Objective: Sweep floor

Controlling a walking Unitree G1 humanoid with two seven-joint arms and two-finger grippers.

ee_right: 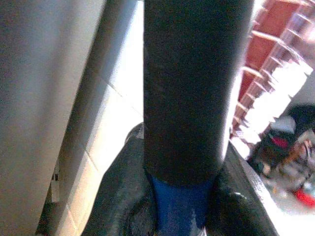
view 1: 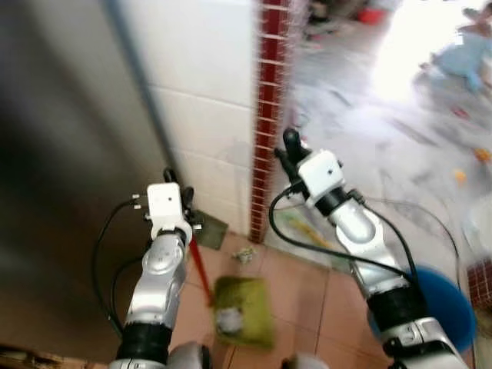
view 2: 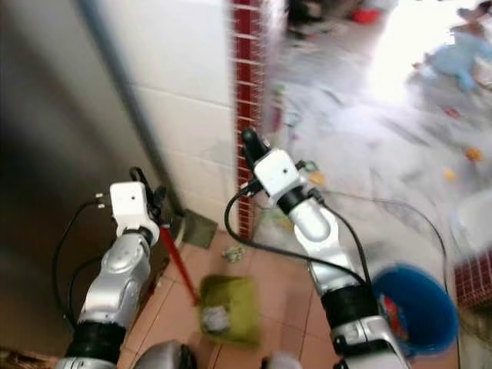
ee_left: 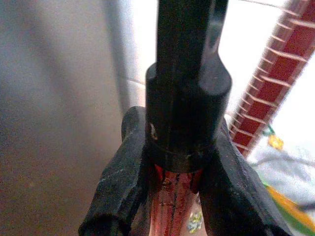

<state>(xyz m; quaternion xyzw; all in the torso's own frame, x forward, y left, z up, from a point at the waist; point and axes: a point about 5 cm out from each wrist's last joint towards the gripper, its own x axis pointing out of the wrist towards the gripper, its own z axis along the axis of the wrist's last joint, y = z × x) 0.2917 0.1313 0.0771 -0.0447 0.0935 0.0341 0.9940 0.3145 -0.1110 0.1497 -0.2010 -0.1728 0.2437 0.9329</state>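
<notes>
Left gripper (view 1: 178, 201) pinches red dustpan handle (view 1: 201, 273); shaft slants down-right to green pan (view 1: 244, 311) on floor tiles (view 1: 304, 296), debris on it. Right gripper (ee_right: 182, 206) clamps a black-and-blue pole. Debris scrap (view 1: 244, 254) lies just beyond pan; left arm nearer.

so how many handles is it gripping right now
2: a red handle in the left gripper, and a black-and-blue handle in the right gripper.

No legible text or labels.
</notes>
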